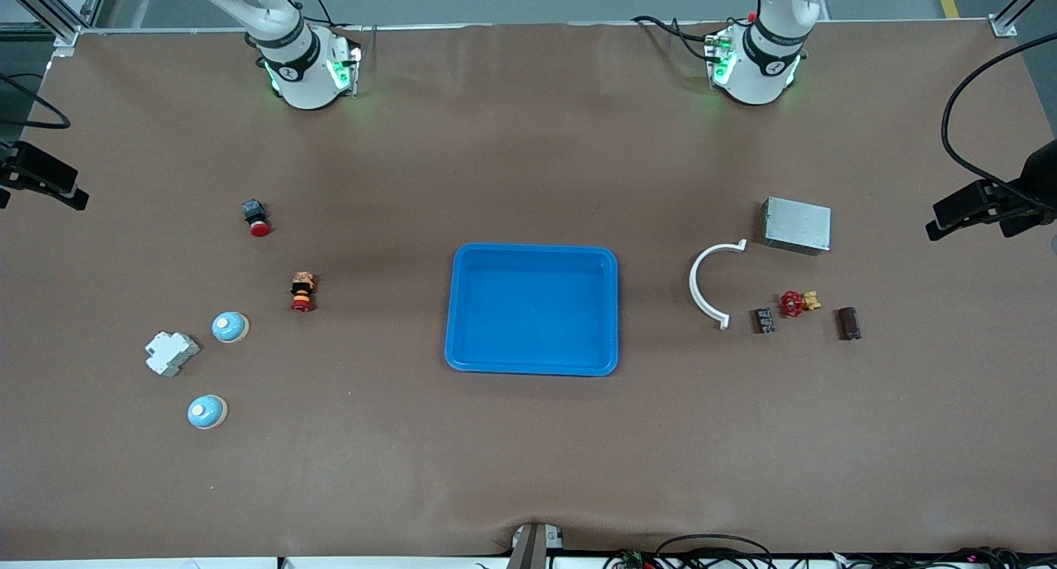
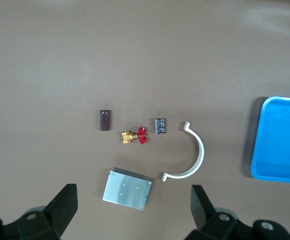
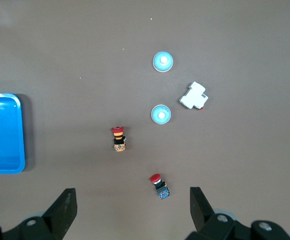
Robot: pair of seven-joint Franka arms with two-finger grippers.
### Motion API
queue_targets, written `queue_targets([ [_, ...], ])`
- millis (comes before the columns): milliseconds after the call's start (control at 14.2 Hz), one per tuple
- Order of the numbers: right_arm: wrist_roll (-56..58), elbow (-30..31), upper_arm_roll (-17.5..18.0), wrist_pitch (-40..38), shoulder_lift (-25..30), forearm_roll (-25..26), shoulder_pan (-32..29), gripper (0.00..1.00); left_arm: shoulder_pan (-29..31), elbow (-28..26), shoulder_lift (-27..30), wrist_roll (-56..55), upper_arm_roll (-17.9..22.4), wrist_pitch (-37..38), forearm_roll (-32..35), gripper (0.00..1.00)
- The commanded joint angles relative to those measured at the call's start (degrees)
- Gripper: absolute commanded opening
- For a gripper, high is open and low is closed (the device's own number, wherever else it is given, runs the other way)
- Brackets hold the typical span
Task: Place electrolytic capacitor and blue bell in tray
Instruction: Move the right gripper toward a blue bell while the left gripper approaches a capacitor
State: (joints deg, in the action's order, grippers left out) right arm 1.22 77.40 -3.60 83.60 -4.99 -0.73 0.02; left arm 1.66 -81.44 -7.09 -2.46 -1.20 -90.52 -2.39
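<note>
So nearest the front camera sits one round light-blue bell with a white button (image 1: 206, 411), lots of bare brown table mat (image 1: 528, 470) around it. A bit farther in is the second light-blue bell (image 1: 229, 327), just beside a white plastic breaker block (image 1: 171, 353). The bright blue shallow plastic tray with a raised rim (image 1: 533, 309) lies mid-table, nothing in it, wide gaps at every edge. Toward my left arm's end, the dark brown cylindrical electrolytic capacitor (image 1: 848, 323) lies flat, near a red-handled brass valve (image 1: 798, 304), a small black component (image 1: 763, 320) and a white curved plastic clamp (image 1: 712, 283). Farther still is a grey metal box (image 1: 796, 225). My left gripper (image 2: 132, 200) hangs high over that cluster and my right gripper (image 3: 132, 200) over the bells' end, both spread wide and holding nothing.
</note>
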Motion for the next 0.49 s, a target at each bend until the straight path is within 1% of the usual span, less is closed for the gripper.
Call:
queue_targets([
  [0, -0.69, 0.82, 0.08, 0.51, 1.03, -0.24, 0.07, 1.0, 0.27, -0.12, 0.14, -0.35, -0.21, -1.23, 0.28, 1.0],
  [424, -0.43, 0.56, 0.0, -0.19, 1.3, -0.24, -0.1, 1.0, 0.53, -0.21, 0.14, 0.79, 0.05, -1.15, 0.28, 1.0],
])
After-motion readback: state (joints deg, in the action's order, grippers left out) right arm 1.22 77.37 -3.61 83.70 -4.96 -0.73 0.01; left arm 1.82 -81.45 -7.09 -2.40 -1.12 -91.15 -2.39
